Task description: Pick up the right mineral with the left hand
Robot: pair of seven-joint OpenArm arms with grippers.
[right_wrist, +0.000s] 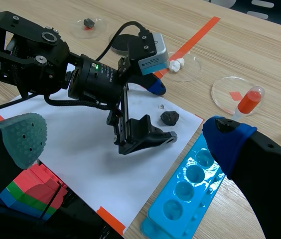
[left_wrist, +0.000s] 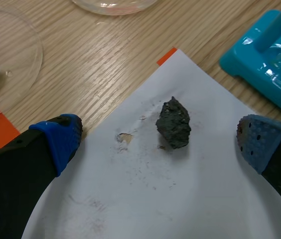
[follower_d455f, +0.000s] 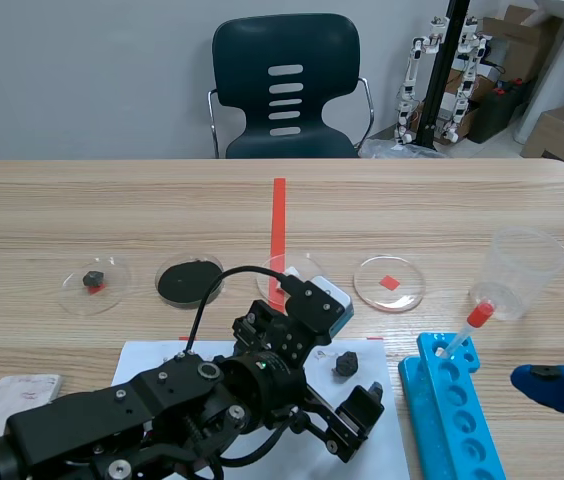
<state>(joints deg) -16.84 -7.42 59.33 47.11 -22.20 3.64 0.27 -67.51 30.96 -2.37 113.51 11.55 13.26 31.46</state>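
**Left hand straddling the right mineral, not yet closed**

The table [follower_d455f: 462, 210] carries everything. My left arm reaches in low from the left and past the middle, because the target lies on the right part of the sheet of white paper [follower_d455f: 152, 358] at the near edge. The paper seems to serve as a clean work mat; in the left wrist view I see dark dust and a small tear on it close to the stone.

The blue rack [follower_d455f: 452, 410] sits just right of the paper, with a red-capped tube [follower_d455f: 467, 330] leaning in its far end. I judge it close enough that I'd keep the outer finger from swinging wide. A clear plastic cup [follower_d455f: 527, 265] stands farther right, well out of the way.

The left hand [left_wrist: 158, 144] has its fingers spread wide, one on each side of the stone, touching nothing. The right hand [right_wrist: 125, 139] hangs at the near right with its fingers apart too, holding nothing.

Along the far row, a dish [follower_d455f: 67, 290] at the left holds the other mineral [follower_d455f: 92, 278], which is not my job.

The right mineral [left_wrist: 174, 123], a dark rough lump, rests on the paper between my left fingers, nearer the rack-side one. I reckon lowering and closing comes next; the uneven faces may let it twist.
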